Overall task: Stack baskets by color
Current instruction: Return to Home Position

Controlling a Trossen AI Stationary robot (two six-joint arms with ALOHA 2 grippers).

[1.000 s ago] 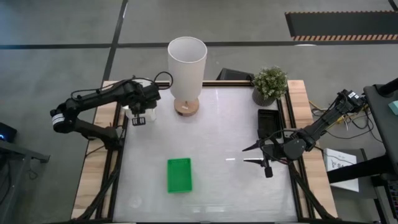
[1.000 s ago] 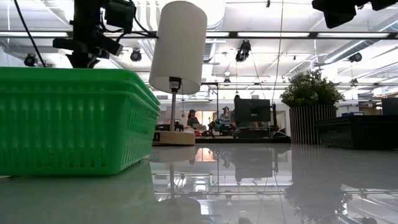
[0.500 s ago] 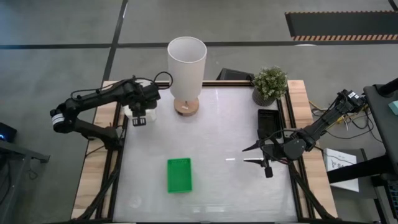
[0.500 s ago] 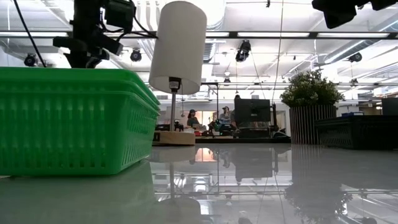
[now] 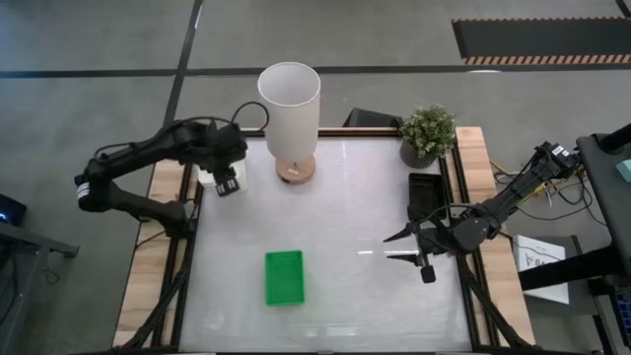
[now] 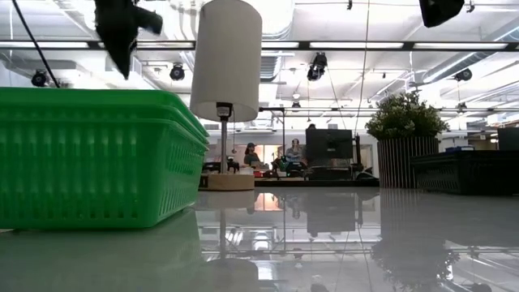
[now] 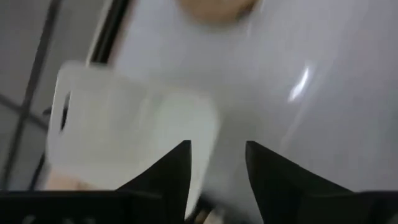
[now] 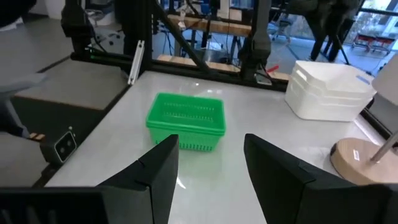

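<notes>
The white baskets [image 5: 209,177] stand stacked at the table's far left and show as one white stack [image 8: 333,90] in the right wrist view. My left gripper [image 7: 217,155] hangs open just above them [image 7: 124,143], pointing steeply down, with nothing between its fingers. A green basket [image 5: 284,277] rests on its base at the near middle. A black basket [image 5: 426,194] sits by the right edge. My right gripper [image 5: 396,247] waits open at the right, pointing level toward the green basket [image 8: 185,119].
A tall white lamp [image 5: 289,108] stands at the far middle, close to my left arm. A potted plant [image 5: 428,133] sits at the far right corner behind the black basket. Bare tabletop lies between the green basket and the lamp.
My left gripper has risen off the white baskets and rolled at the wrist; the baskets stay where they were. The lamp's shade has leaned slightly toward the table's left while its base has kept its place.
</notes>
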